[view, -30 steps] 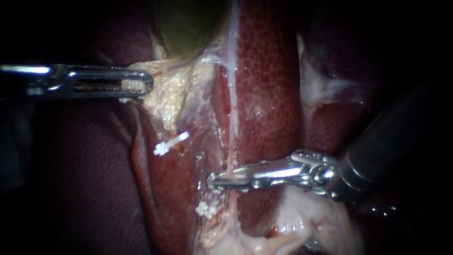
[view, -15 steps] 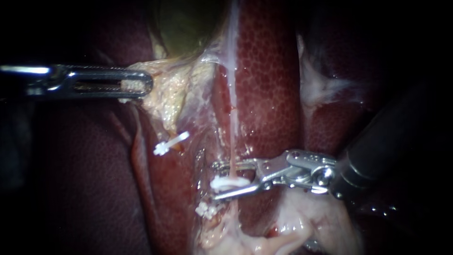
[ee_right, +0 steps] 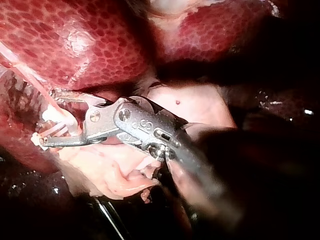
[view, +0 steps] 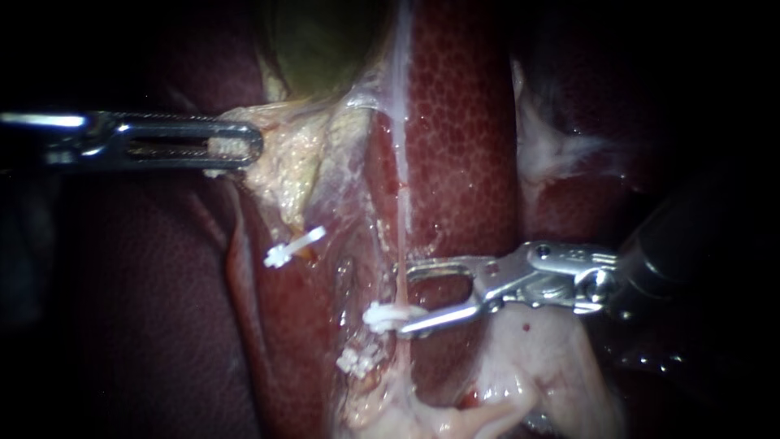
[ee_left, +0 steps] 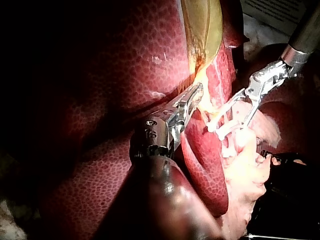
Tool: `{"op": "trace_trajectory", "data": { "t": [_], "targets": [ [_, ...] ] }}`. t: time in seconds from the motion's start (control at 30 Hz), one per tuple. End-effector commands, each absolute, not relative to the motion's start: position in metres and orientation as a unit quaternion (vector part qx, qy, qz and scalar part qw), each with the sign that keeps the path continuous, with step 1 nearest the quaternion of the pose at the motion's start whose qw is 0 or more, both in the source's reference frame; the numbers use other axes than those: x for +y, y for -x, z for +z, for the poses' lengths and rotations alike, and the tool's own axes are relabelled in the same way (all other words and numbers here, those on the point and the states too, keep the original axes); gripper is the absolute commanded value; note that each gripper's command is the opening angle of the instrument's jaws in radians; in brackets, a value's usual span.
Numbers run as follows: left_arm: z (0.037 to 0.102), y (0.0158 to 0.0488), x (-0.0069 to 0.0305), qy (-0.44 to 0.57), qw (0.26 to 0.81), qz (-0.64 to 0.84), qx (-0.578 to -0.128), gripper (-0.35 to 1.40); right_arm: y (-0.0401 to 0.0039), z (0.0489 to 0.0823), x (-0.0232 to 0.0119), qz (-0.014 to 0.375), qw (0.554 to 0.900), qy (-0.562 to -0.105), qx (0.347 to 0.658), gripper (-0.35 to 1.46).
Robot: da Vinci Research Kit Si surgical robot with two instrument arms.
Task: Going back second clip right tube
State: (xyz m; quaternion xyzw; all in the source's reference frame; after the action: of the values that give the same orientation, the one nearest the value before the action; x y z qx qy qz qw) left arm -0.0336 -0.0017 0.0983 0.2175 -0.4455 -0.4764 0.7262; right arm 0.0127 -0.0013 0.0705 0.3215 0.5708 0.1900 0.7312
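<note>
On the right tube [view: 400, 244] the upper clip [view: 394, 315] sits just above 1 lower clip [view: 357, 360].
My right instrument [view: 404, 298] holds its jaws spread beside it, the lower jaw touching it; my left instrument [view: 244, 146] pinches pale tissue [view: 284, 162] below the gallbladder [view: 325, 41].

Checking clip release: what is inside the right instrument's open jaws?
The right tube runs through the gap of the right instrument, with the liver behind it. The white clip sits on the tube at the lower jaw's tip; whether that jaw touches it is hidden.

right tube [view: 403, 244]: thin, pale pink, near-upright | clip [view: 390, 315]: white, clamped crosswise on tube's lower part
</note>
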Motion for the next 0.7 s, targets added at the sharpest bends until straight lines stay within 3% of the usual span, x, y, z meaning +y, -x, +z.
{"op": "trace_trajectory", "data": {
  "t": [0.03, 0.4, 0.7],
  "targets": [
    [0.0983, 0.0336, -0.0016, -0.218, 0.726, -0.476, -0.446, -0.27, -0.0122, 0.0700, -0.0009, 0.186, 0.732, -0.320, 0.572, 0.60],
    [0.0983, 0.0336, -0.0017, -0.218, 0.726, -0.476, -0.446, -0.27, -0.0085, 0.0642, 0.0027, 0.140, 0.738, -0.295, 0.591, 0.60],
    [0.0984, 0.0336, -0.0017, -0.217, 0.726, -0.476, -0.446, -0.27, -0.0077, 0.0625, 0.0034, 0.126, 0.737, -0.287, 0.599, 0.60]
  ]
}}
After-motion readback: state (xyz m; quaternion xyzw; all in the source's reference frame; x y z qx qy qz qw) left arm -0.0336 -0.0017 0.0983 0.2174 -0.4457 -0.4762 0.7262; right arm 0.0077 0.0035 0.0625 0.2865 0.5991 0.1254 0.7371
